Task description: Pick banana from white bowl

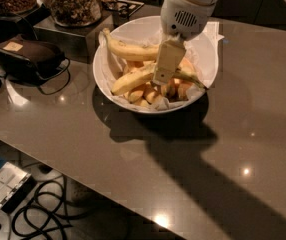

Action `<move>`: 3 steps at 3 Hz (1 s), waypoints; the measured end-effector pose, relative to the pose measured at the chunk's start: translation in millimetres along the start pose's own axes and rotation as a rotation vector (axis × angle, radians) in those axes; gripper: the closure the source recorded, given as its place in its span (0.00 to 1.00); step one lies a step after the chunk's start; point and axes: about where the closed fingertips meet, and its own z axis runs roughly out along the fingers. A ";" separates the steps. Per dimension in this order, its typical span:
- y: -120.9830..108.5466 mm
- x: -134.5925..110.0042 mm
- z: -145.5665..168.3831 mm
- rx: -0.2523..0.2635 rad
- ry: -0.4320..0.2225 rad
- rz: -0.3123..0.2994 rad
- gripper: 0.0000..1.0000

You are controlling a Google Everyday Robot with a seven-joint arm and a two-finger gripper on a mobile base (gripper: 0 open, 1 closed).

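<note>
The white bowl [203, 49], lined with crumpled white paper, stands at the back middle of the grey table. The banana [130, 80] lies across the bowl's front half, yellow with brown streaks, its dark stem end [194, 79] pointing right. A paler long banana [129, 50] lies behind it. Short orange-yellow bananas [145, 95] lie underneath. My gripper [162, 81] reaches down from the white wrist [183, 15] into the bowl and sits right over the middle of the banana, covering part of it.
A dark pouch [27, 56] with a cable lies left of the bowl. Glass jars of nuts and granola [74, 3] stand on a metal box at the back left. Cables and a white device [5, 186] lie on the floor beyond the table's front-left edge.
</note>
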 end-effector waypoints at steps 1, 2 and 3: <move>-0.9 -1.7 0.1 -0.011 -0.002 -0.005 0.38; 1.3 -2.3 -5.2 0.000 -0.025 0.001 0.37; -2.8 2.7 -12.7 0.034 -0.020 0.001 0.33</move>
